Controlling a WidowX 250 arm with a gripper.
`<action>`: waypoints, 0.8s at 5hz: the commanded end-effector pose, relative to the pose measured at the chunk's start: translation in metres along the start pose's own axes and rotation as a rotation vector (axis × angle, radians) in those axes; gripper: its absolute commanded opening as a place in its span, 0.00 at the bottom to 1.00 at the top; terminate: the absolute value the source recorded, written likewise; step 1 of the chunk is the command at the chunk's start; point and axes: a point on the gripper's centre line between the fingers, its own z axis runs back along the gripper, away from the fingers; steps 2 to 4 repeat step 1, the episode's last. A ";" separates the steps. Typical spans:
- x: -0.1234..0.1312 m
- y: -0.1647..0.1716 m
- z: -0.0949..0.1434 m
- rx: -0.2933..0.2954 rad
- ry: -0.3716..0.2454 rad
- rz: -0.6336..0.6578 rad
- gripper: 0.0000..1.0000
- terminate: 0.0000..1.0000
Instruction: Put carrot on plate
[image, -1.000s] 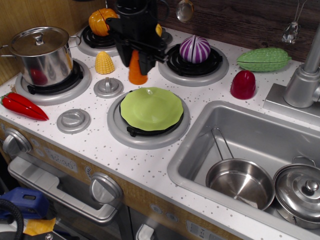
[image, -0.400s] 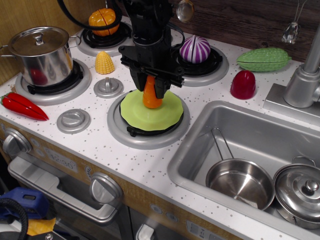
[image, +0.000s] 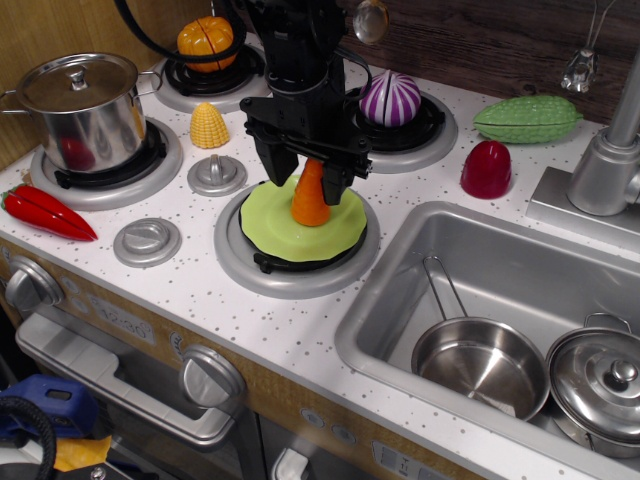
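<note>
The orange toy carrot stands upright, wide end down, on the light-green plate, a little toward the plate's back edge. The plate lies on the front burner in the middle of the speckled white surface. The black gripper hangs directly over the carrot with its jaws spread apart, one on each side of the narrow top; the jaws stand clear of the carrot's sides, so it rests on the plate by its own weight.

Toward the surface's left edge a steel pot with lid sits on a burner, and a red chili pepper lies near the front left corner. A yellow toy corn stands behind the plate to the left, and a round orange pumpkin-like toy sits on the back left burner. A purple striped onion toy occupies the back burner just right of the arm. A green bumpy gourd lies along the back edge, with a small red toy in front of it. The sink fills the right side, holding a small steel pan and a lidded steel pot.
</note>
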 end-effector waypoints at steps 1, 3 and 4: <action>0.008 0.005 0.010 0.007 -0.041 0.014 1.00 1.00; 0.008 0.005 0.010 0.007 -0.041 0.014 1.00 1.00; 0.008 0.005 0.010 0.007 -0.041 0.014 1.00 1.00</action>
